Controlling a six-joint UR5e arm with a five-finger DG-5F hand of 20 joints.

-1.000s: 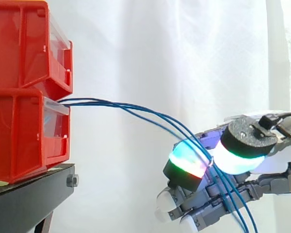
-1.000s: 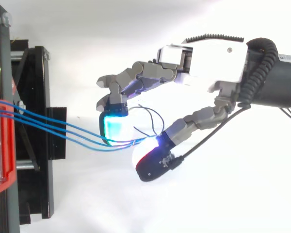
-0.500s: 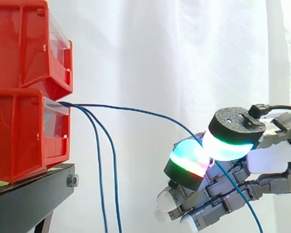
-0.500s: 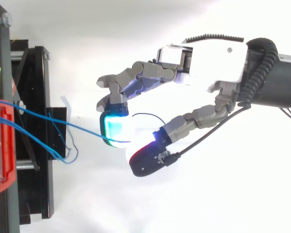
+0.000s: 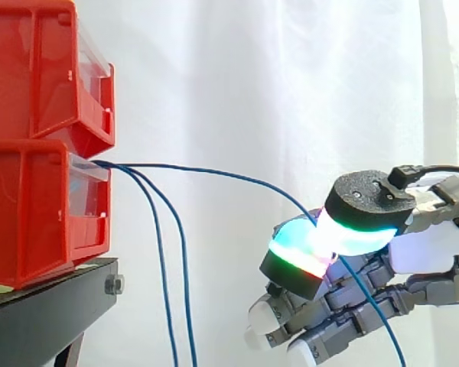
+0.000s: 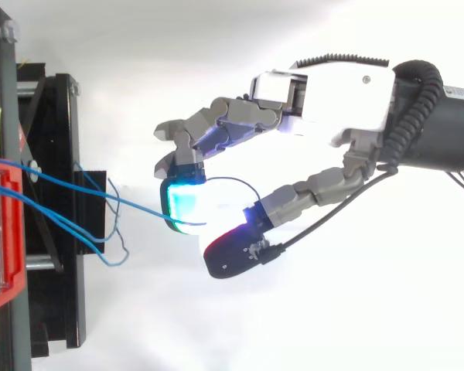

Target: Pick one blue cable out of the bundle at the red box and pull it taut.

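picking part looking done: grey-and-white robot hand (image 6: 332, 89) out to the right of the bins, closed narrowly in a pinch, black-capped thumb pad (image 5: 363, 218) pressed against a glowing cyan-green fingertip pad (image 5: 297, 251), and between them a single thin blue cable (image 5: 229, 175). remaining fingers curled underneath, apparently gripping nothing. held strand running from the mouth of the lower red plastic bin (image 5: 38, 214) across open air to the pinch, then trailing down past the palm. not straight yet, though: a gentle arc from bin to fingertips, so by the look of it some slack left to take out. two other thin blue cables (image 5: 183, 267) out of the same bin mouth, dropping steeply beside the black metal stand (image 5: 53, 306), well apart from the hand, loose ends curling just off the stand in the top view. so, as a judgement: separating one from the bundle achieved, pulling taut only partly there, likely needing a draw away from the bins with the pinch kept firm. now the containers: lower bin with a clear front lip, all three cables emerging over it, interior hidden from here. upper red plastic bin (image 5: 38, 69) stacked directly on top, contents impossible to tell. plain white curtain (image 5: 252, 76) behind everything.
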